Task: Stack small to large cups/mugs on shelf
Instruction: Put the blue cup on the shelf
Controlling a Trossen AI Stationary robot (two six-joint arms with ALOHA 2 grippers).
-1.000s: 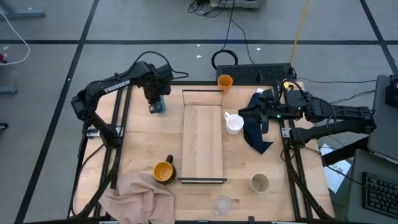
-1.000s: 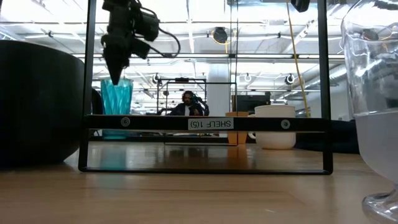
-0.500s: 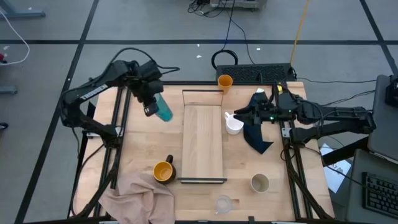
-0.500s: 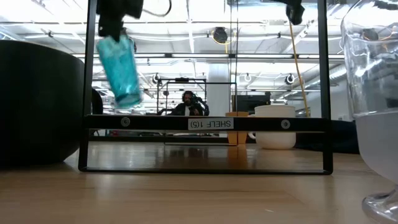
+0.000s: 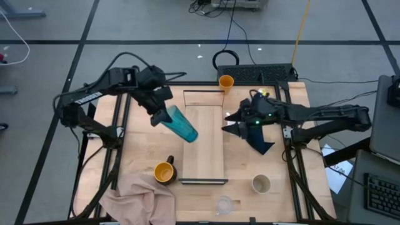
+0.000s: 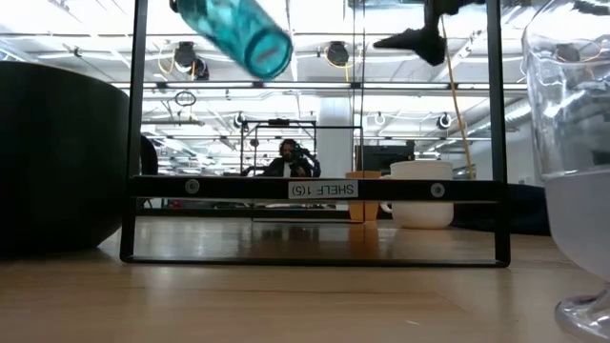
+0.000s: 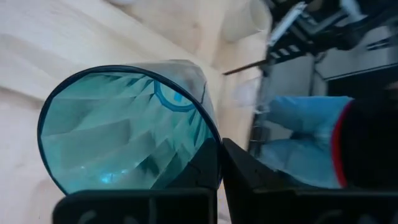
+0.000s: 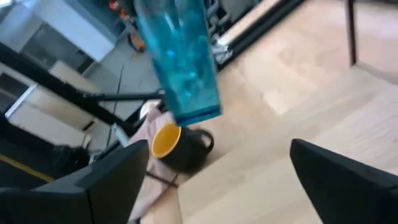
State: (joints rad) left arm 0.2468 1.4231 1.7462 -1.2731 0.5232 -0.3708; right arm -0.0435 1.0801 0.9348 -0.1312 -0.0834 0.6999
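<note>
Seen from above, a crumpled beige cloth (image 5: 140, 195) lies off the shelf's near-left corner, and the dark mug with orange-yellow inside (image 5: 164, 172) stands just left of the shelf (image 5: 204, 150) near that same end. Above it, the left gripper (image 5: 160, 115) has its jaws clamped on the rim of the tall translucent teal tumbler (image 5: 182, 125), which hangs tilted in the air with its base swung over the shelf's left edge; the low view shows the tumbler (image 6: 235, 27) high above the shelf's dark rail (image 6: 315, 189), clear of the board. The shelf itself, a long pale board, lies bare. At its near end, off the board, the tiny clear glass (image 5: 224, 204) stands on the table. The small orange cup (image 5: 226, 82) stands just beyond the shelf's far-right corner. The right gripper (image 5: 232, 122) hovers just off the shelf's right edge with its jaws spread wide and nothing between them, directly over the place of the white handled mug (image 6: 420, 193), which the overhead view hides but the low view shows standing upright behind the rail. A dark blue cloth (image 5: 258, 139) lies right of the shelf beneath the right arm, and the beige cup (image 5: 261, 184) stands off the shelf's near-right corner.
</note>
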